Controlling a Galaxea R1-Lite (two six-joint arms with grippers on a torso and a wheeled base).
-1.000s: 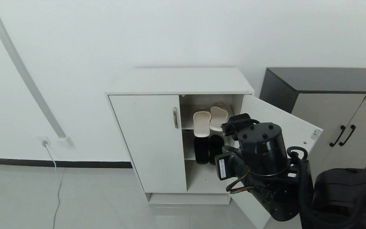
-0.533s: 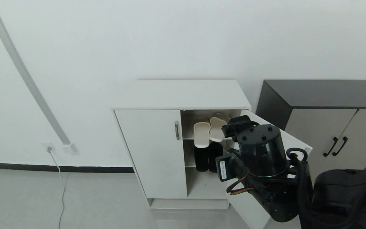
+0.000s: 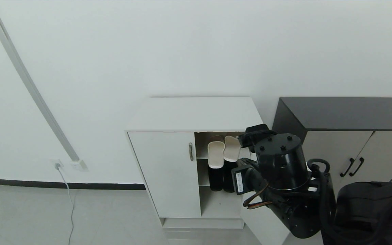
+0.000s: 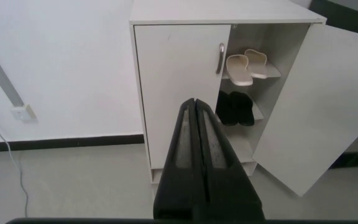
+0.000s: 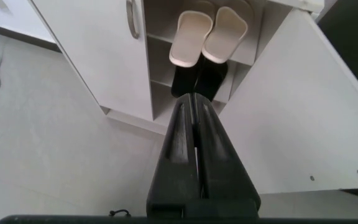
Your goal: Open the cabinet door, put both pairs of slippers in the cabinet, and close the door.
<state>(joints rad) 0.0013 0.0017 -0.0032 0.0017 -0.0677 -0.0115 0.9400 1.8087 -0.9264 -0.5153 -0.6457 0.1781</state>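
Head view, lower right: the right arm (image 3: 281,170) is raised, its broad black joint housing turned toward the camera and the wrist segment (image 3: 255,133) reaching forward beyond it. A cable loop (image 3: 316,163) sits at the arm's outer side. In the right wrist view the right gripper (image 5: 193,98) has its fingers pressed flat together, nothing between them. The left gripper (image 4: 194,102) is the same: fingers closed against each other, empty, tips pointing forward and slightly down.

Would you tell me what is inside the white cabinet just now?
In the cabinet, a white pair of slippers lies on the upper shelf, and a black pair on the middle shelf. The shut door hides the other half.
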